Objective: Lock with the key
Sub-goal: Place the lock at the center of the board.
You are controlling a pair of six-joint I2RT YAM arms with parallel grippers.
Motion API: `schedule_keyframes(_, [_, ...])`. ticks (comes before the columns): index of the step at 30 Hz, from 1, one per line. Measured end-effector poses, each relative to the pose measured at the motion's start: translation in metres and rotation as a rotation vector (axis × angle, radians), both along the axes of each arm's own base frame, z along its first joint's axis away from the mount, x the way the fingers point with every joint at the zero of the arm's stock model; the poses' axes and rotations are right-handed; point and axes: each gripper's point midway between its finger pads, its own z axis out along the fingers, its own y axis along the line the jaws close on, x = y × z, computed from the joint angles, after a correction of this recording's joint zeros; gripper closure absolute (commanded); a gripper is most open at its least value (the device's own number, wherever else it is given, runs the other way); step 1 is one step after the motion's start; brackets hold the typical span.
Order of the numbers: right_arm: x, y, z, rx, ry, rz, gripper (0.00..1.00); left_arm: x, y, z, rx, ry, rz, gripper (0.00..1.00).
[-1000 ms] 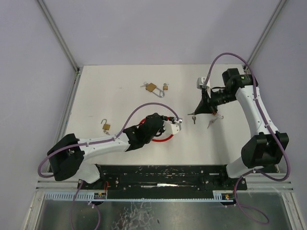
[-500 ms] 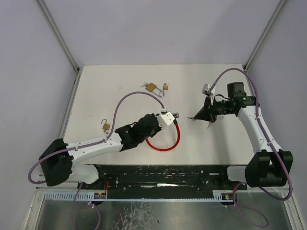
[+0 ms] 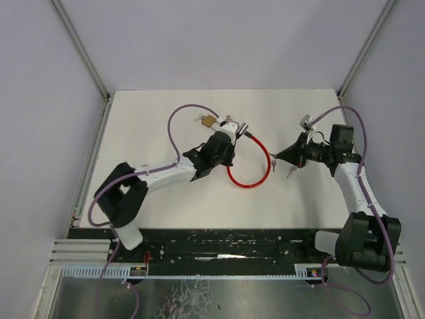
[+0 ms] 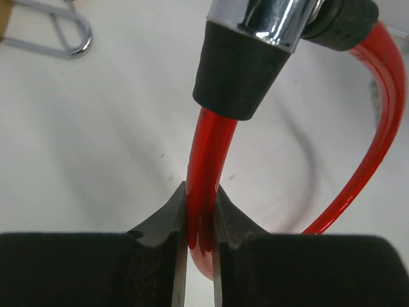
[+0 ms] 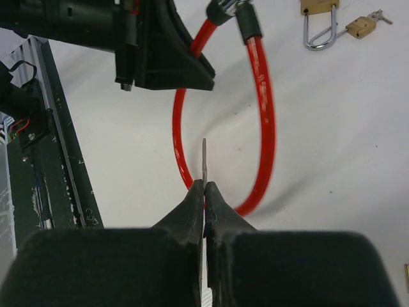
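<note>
1. At mid-table, top view: red cable lock forms a loop.
2. Left wrist view: left gripper pinched on its cable.
3. Right wrist view: right gripper clamped on key, beside the loop.

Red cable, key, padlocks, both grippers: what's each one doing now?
left gripper: shut on red cable lock
red cable lock: looped, ends joined
right gripper: shut on key
key: pinched, blade sticking out
big padlock: lying loose; locked or not, unclear
small padlock: lying loose beside it
</note>
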Motion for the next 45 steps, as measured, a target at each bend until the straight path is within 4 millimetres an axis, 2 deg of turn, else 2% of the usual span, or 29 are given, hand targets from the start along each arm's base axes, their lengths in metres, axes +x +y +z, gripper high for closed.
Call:
schedule_keyframes(6, [0.007,0.000,-0.008,0.009,-0.002,-0.007,1.00,0.050,-0.040,-0.005,-0.200,0.098,0.128,1.00])
schedule_keyframes(13, [0.018,-0.002,-0.021,0.027,0.047,-0.017,0.99,0.111,-0.056,-0.026,-0.370,0.225,0.290,1.00])
schedule_keyframes(17, [0.027,-0.002,-0.029,0.054,0.107,-0.036,0.99,0.135,-0.063,-0.036,-0.412,0.266,0.365,0.99])
schedule_keyframes(22, [0.045,-0.003,-0.043,0.078,0.201,-0.079,0.99,0.155,-0.075,-0.048,-0.441,0.308,0.427,0.97])
schedule_keyframes(25, [0.063,-0.002,-0.045,0.085,0.227,-0.103,1.00,0.161,-0.077,-0.056,-0.454,0.328,0.446,0.93])
schedule_keyframes(27, [0.079,-0.002,-0.046,0.096,0.241,-0.121,1.00,0.164,-0.074,-0.064,-0.455,0.341,0.461,0.86])
schedule_keyframes(30, [0.110,-0.006,-0.049,0.109,0.261,-0.162,1.00,0.167,-0.067,-0.075,-0.449,0.367,0.481,0.69])
schedule_keyframes(33, [0.137,-0.009,-0.059,0.116,0.294,-0.201,1.00,0.172,-0.058,-0.077,-0.454,0.375,0.496,0.57])
schedule_keyframes(35, [0.151,-0.011,-0.070,0.112,0.323,-0.229,1.00,0.177,-0.054,-0.075,-0.462,0.371,0.502,0.52])
schedule_keyframes(39, [0.164,-0.005,-0.091,0.085,0.370,-0.250,1.00,0.176,-0.047,-0.070,-0.456,0.357,0.485,0.47])
schedule_keyframes(42, [0.170,0.005,-0.099,0.068,0.385,-0.242,1.00,0.160,-0.036,-0.058,-0.435,0.337,0.453,0.46])
schedule_keyframes(45, [0.174,0.011,-0.104,0.050,0.402,-0.243,1.00,0.137,-0.020,-0.033,-0.425,0.284,0.401,0.45])
